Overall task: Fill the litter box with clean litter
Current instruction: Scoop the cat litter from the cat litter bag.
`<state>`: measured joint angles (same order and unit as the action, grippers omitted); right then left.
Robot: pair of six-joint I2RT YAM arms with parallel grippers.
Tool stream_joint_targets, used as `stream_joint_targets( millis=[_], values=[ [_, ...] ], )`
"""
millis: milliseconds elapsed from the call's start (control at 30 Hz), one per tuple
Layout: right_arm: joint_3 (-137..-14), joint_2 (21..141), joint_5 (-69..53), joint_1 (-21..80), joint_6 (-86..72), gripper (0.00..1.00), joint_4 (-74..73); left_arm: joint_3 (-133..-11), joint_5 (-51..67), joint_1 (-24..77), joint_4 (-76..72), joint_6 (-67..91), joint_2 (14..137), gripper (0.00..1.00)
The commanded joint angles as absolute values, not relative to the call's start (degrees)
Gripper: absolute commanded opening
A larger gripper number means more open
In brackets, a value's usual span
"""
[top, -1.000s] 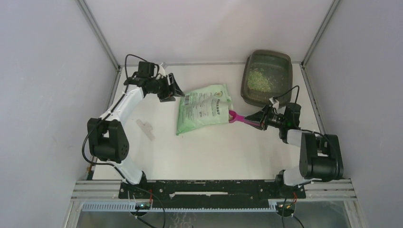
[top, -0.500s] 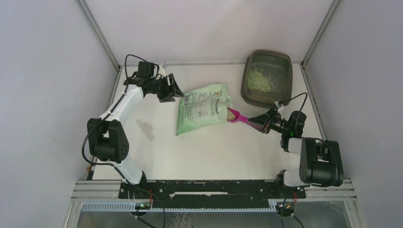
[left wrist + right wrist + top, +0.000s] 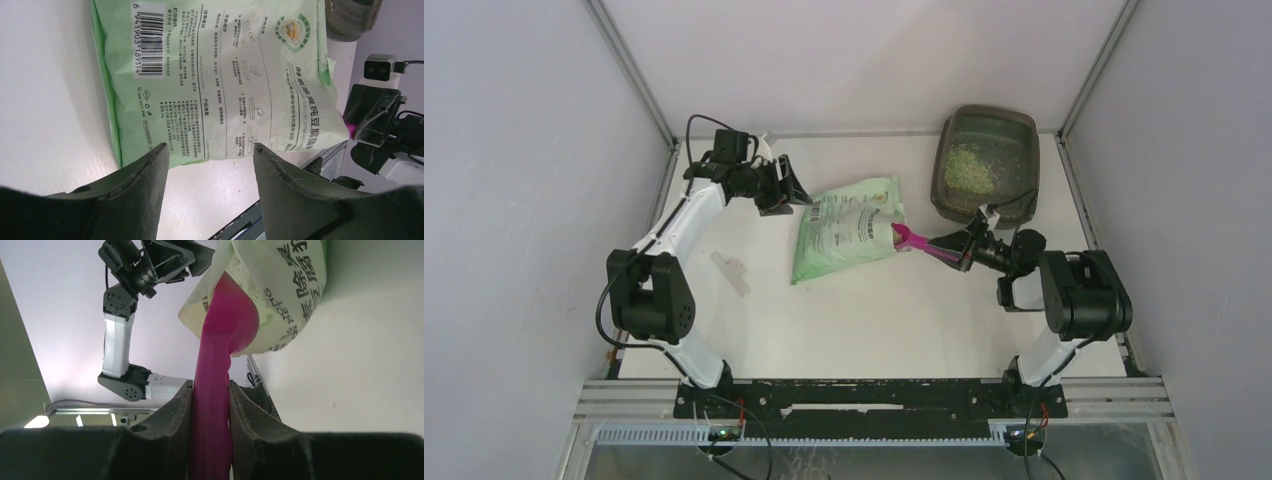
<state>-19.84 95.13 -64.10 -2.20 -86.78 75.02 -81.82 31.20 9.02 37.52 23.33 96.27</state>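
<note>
The right end effector point(image 3: 210, 390) grips the magenta plastic scoop point(image 3: 225, 325), bowl inside the light-green plastic bag point(image 3: 844, 235). The left end effector point(image 3: 207, 152) hangs open, so the unheld bag may slide. The dark translucent plastic litter box point(image 3: 987, 109), far right, holds some pale granular clean litter point(image 3: 969, 170).

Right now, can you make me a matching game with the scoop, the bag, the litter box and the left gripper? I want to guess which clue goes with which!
Things:
1. scoop
2. bag
3. litter box
4. left gripper

Clues:
a. dark grey-brown, far right, some litter inside
b. open, holding nothing
c. pink, handle pinched in the right gripper, bowl at the bag's mouth
d. light green, lying flat in the middle

Pairs: 1-c, 2-d, 3-a, 4-b
</note>
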Motion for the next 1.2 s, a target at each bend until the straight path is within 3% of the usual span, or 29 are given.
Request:
stream_joint_targets(
  millis=[0, 367, 767, 1167],
  values=[
    [-23.7, 96.5, -61.4, 1.9, -90.4, 0.00, 85.8, -84.5, 32.8, 8.5, 37.5, 21.7, 92.8, 0.67],
    [-16.8, 91.4, -66.4, -9.0, -91.6, 0.00, 86.0, -84.8, 33.2, 8.3, 37.8, 21.7, 92.9, 0.67],
    [-11.9, 82.9, -68.2, -14.0, -94.0, 0.00, 84.6, -86.0, 33.5, 7.9, 38.5, 21.4, 92.1, 0.69],
    [-8.6, 76.5, -70.0, -17.4, -80.9, 0.00, 65.7, -86.0, 34.0, 7.7, 38.6, 21.4, 91.2, 0.69]
  ],
)
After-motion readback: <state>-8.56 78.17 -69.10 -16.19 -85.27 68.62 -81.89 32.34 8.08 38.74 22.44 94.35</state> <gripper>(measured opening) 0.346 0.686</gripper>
